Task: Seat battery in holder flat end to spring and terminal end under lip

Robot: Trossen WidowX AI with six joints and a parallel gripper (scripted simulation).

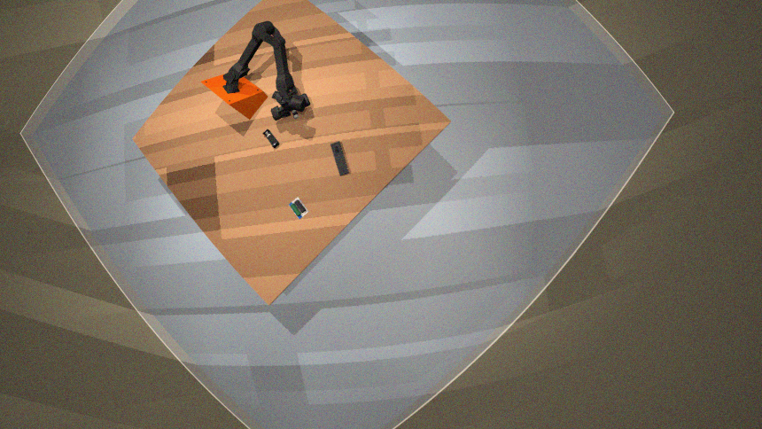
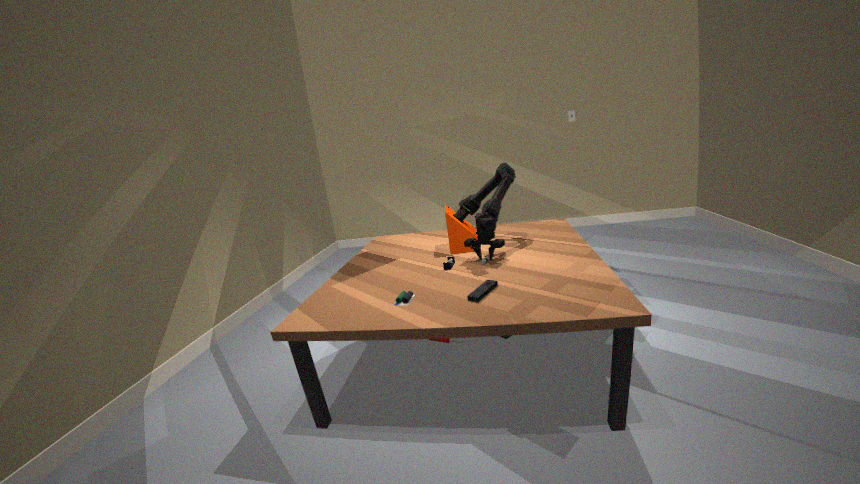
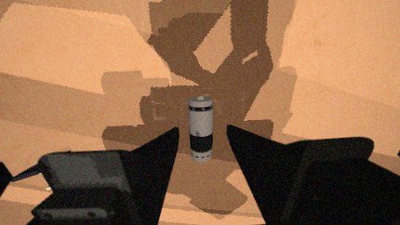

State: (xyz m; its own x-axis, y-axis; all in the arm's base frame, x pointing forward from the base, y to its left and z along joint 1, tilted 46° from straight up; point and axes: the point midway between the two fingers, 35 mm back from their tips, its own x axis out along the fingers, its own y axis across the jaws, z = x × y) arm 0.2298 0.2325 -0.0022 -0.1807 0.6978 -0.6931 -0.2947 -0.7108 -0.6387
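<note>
The battery (image 1: 295,114) (image 2: 483,261) (image 3: 200,123), a white cylinder with a black band, lies on the table. In the wrist view its small terminal end points up the picture and its flat end points down. My gripper (image 2: 486,259) (image 3: 203,130) is open, with one finger on each side of the battery. A strip of table shows between the battery and each finger in the wrist view. The holder (image 1: 270,138) (image 2: 448,263), small and black with a light part at one end, stands apart from the battery and is empty. Its spring and lip are too small to make out.
A long black block (image 1: 339,158) (image 2: 482,290) lies on the table beyond the battery. A white and blue piece with a green and a black cylinder (image 1: 299,207) (image 2: 403,297) lies farther out. The orange arm base (image 1: 250,106) (image 2: 460,234) stands beside the gripper.
</note>
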